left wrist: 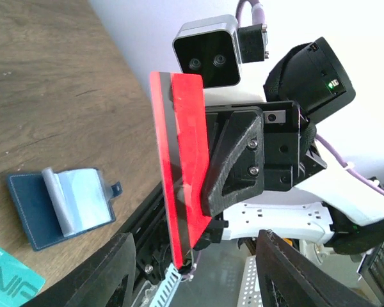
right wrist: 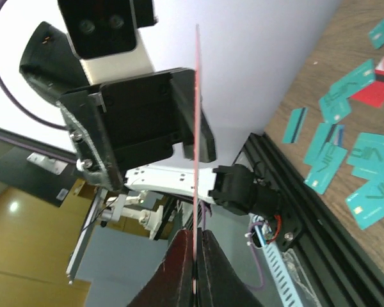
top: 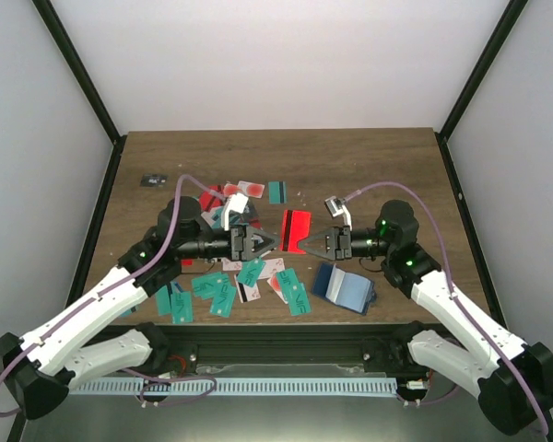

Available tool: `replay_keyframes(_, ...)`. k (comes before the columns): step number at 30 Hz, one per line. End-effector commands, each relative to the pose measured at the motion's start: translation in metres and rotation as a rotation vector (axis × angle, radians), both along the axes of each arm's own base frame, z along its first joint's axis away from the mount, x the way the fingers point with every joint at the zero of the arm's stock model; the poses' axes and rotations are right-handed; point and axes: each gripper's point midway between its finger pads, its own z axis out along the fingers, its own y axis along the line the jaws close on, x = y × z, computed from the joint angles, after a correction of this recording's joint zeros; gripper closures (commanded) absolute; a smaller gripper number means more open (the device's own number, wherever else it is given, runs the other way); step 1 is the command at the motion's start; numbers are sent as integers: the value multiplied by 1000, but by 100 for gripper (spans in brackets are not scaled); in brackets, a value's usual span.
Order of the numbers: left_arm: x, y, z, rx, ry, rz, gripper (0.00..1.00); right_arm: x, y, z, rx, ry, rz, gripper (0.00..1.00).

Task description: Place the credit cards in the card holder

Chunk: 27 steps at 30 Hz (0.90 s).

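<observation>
My right gripper [top: 308, 242] is shut on a red credit card with a black stripe [top: 297, 228] and holds it above the table's middle. In the right wrist view the card [right wrist: 196, 128] is edge-on between the closed fingers [right wrist: 179, 272]. My left gripper [top: 269, 243] faces it from the left, open and empty. Its fingers [left wrist: 112, 272] stand wide apart on either side of the card's [left wrist: 179, 185] near end, apart from it. The navy card holder [top: 344, 288] lies open on the table at front right, also seen in the left wrist view [left wrist: 64, 204]. Several teal cards [top: 223, 296] lie scattered front left.
More red and white cards [top: 240, 191] and one teal card [top: 277, 191] lie behind the grippers. A tiny black-grey object [top: 151, 179] sits at the far left. The table's front edge rail [top: 276, 348] runs just below the card holder. Teal cards [right wrist: 345, 166] also show in the right wrist view.
</observation>
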Motion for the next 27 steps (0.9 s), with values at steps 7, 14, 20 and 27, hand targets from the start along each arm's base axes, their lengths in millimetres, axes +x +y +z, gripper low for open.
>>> replay_keyframes(7, -6, -12, 21, -127, -28, -101, 61, -19, -1, 28, 67, -60, 133, 99)
replay_keyframes(14, -6, -19, 14, -143, 13, -119, 72, -23, -1, 30, 71, -60, 155, 99)
replay_keyframes(20, -1, -29, 14, -150, 23, -137, 86, -26, -3, 26, 64, -53, 163, 99)
replay_keyframes(27, 15, -29, -1, -49, 24, -55, 96, 21, -16, -9, -195, 27, -181, 56)
